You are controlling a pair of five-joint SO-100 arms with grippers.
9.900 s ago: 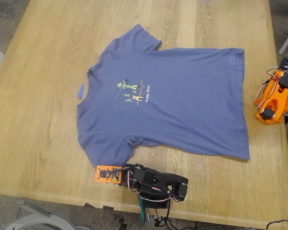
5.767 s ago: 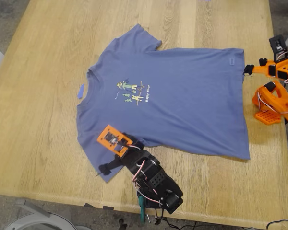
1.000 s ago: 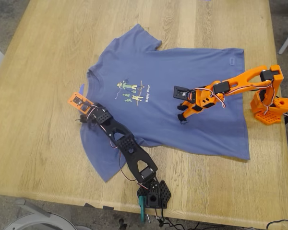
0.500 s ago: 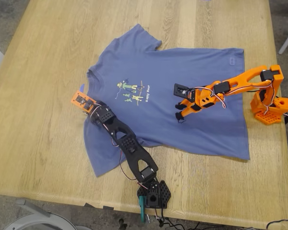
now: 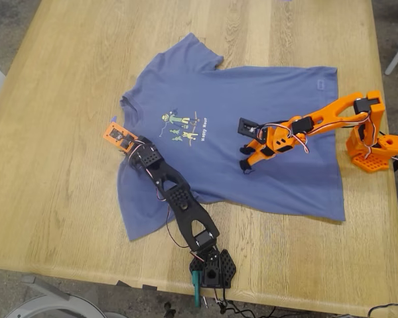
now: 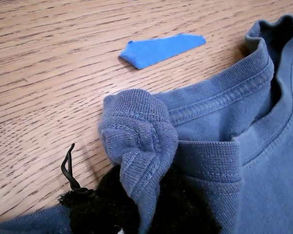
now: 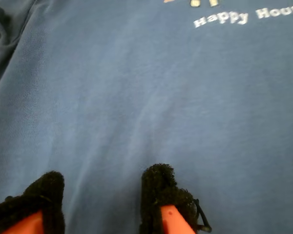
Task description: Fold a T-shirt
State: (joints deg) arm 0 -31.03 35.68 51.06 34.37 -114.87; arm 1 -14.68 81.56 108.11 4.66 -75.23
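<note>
Blue shirt fabric near the collar is pinched by my first gripper; my second gripper is spread above its middle.

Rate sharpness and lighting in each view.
Exterior view: even soft light, faint shadows, no glare on the table, T-shirt crisp. First wrist view: collar ribbing sharp; my first gripper a dark blur. Second wrist view: soft throughout, chest lettering blurred, my second gripper fuzzy.
</note>
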